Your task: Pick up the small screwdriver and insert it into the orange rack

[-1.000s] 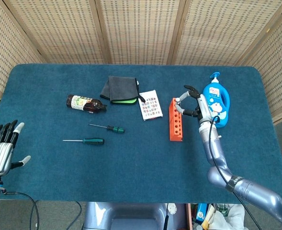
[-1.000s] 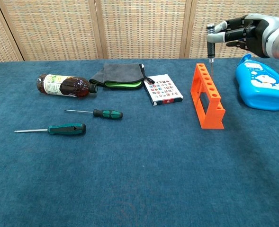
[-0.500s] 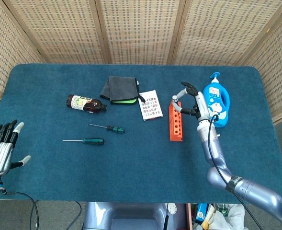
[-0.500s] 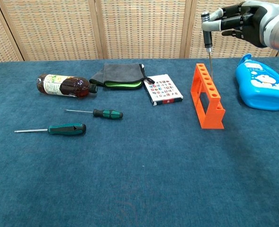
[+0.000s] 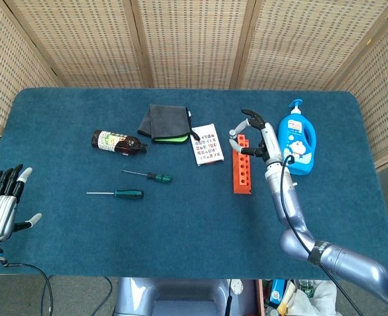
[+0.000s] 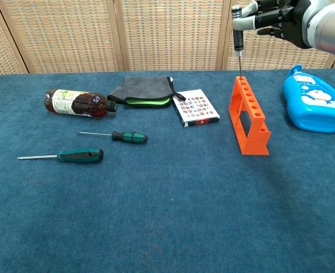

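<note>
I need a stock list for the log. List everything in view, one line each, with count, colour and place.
small screwdriver: one, dark, upright above far end of the rack
orange rack: one, table right of centre
green-handled screwdrivers: two, lying left of centre
bottle: one, brown, lying far left
cloth: one, grey and green, far centre
card: one, white, beside cloth
blue bottle: one, far right
table: one, blue
left hand: open, near left edge
right hand: fingers hold small screwdriver

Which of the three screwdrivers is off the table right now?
The small grey-handled screwdriver, held upright by the right hand over the orange rack. The two green-handled screwdrivers lie flat on the table.
</note>
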